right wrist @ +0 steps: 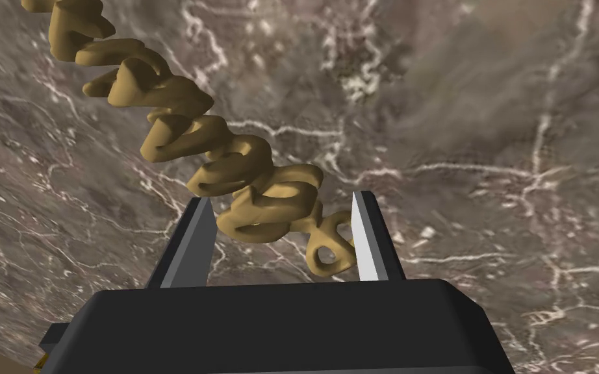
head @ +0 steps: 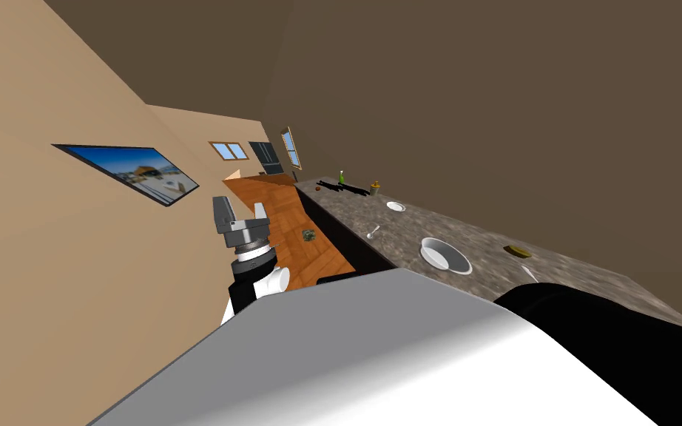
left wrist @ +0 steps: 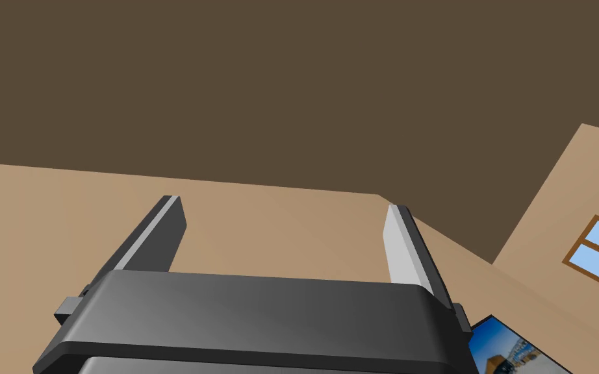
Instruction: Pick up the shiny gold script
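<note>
Currently we are working with the right end effector [right wrist: 282, 198], which is sitting low over the marbled tabletop [right wrist: 486, 130]. Its blades are standing narrower than a full spread, and both appear to be touching the last letters of the gold script [right wrist: 175, 139].

- Script: lying flat on the tabletop, its length running away from the end effector. In the head view the gold script [head: 517, 251] is sitting on the right part of the tabletop [head: 465, 222], near and to the right of a white bowl [head: 444, 254].
- Grip placement: we are taking the piece by its near end, probably because the looped letters there are giving the thin blades sides to press on.
- Left end effector [head: 242, 216]: hanging raised at the left, away from the tabletop, likely to keep out of the way. In its own wrist view the left end effector [left wrist: 285, 202] is standing wide and empty.

Judgement: the grasp looks made and the lift is not yet done. Held by one end, the long script may swing or slip.
</note>
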Robot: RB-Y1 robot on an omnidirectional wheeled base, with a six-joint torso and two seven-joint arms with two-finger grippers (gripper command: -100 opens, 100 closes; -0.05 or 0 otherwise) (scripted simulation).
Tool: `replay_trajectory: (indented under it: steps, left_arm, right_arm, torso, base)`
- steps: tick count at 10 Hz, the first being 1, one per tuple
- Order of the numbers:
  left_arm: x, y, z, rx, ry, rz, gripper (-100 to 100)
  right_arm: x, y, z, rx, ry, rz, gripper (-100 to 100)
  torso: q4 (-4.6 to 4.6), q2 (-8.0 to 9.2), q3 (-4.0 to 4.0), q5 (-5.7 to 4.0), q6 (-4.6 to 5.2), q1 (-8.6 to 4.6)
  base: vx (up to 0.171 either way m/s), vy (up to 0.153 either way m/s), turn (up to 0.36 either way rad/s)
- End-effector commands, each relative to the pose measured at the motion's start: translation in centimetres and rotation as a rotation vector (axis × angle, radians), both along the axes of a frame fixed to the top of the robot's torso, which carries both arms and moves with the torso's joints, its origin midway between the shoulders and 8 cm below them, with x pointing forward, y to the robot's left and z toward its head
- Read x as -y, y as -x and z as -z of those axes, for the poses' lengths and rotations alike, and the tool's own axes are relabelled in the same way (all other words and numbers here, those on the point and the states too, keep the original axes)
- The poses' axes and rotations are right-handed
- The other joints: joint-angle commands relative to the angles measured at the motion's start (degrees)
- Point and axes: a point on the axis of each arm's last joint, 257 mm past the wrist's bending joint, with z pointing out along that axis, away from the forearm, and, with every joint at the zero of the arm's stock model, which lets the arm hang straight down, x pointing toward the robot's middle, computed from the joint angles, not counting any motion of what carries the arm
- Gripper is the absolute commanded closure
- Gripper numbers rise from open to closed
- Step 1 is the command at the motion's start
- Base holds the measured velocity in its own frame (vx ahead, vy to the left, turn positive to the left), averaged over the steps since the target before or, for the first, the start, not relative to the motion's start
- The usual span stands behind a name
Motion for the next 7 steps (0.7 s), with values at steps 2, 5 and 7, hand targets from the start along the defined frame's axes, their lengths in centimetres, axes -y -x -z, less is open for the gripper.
replay_trajectory:
  steps: [2,5,7]
  left_arm:
    - [0.0,0.0,0.0,0.0,0.0,0.0,0]
    - [0.0,0.0,0.0,0.0,0.0,0.0,0]
    - [0.0,0.0,0.0,0.0,0.0,0.0,0]
  right_arm:
    - [0.0,0.0,0.0,0.0,0.0,-0.001,100]
    - [0.6,-0.9,-1.5,-0.001,-0.001,-0.004,100]
    - [0.5,-0.6,-1.1,-0.002,0.0,-0.004,0]
  torso:
    - [0.0,0.0,0.0,0.01,0.02,0.01]
    - [0.0,0.04,0.02,0.05,0.06,0.12]
    - [0.01,0.04,0.03,0.06,0.05,0.17]
  base:
    - [0.0,0.0,0.0]
    - [-0.006,0.023,-0.041]
    - [-0.003,0.01,-0.005]
